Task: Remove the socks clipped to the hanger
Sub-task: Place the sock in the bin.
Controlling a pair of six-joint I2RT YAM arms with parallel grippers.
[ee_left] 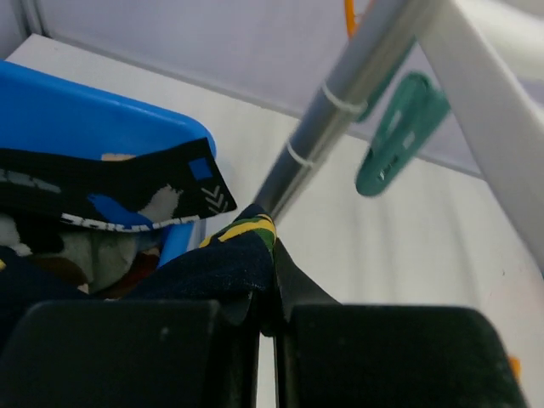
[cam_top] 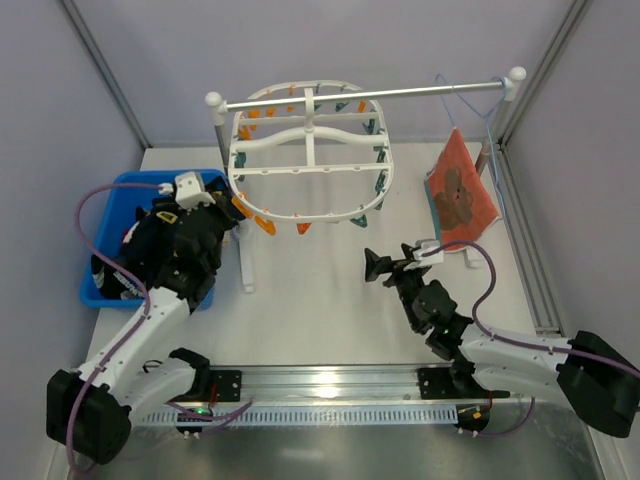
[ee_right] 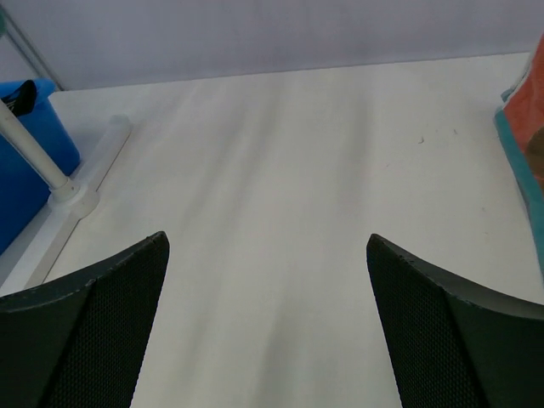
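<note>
The white oval hanger (cam_top: 310, 150) hangs from the rail with orange and teal clips around its rim; I see no socks on it in the top view. Dark socks (cam_top: 135, 250) lie heaped in the blue bin (cam_top: 105, 195). My left gripper (cam_top: 222, 218) hovers at the bin's right edge beside the stand's post. In the left wrist view it (ee_left: 270, 310) is shut on a dark navy sock (ee_left: 225, 259) with a yellow-green stripe. My right gripper (cam_top: 375, 265) is open above the table, its fingers (ee_right: 102, 289) wide apart with nothing between them.
A white-and-grey rail stand (cam_top: 360, 97) carries the hanger; its left post (ee_left: 319, 140) rises just ahead of my left gripper. A teal clip (ee_left: 399, 132) hangs nearby. An orange-red bear-print cloth (cam_top: 462, 190) hangs on a blue wire hanger at the right.
</note>
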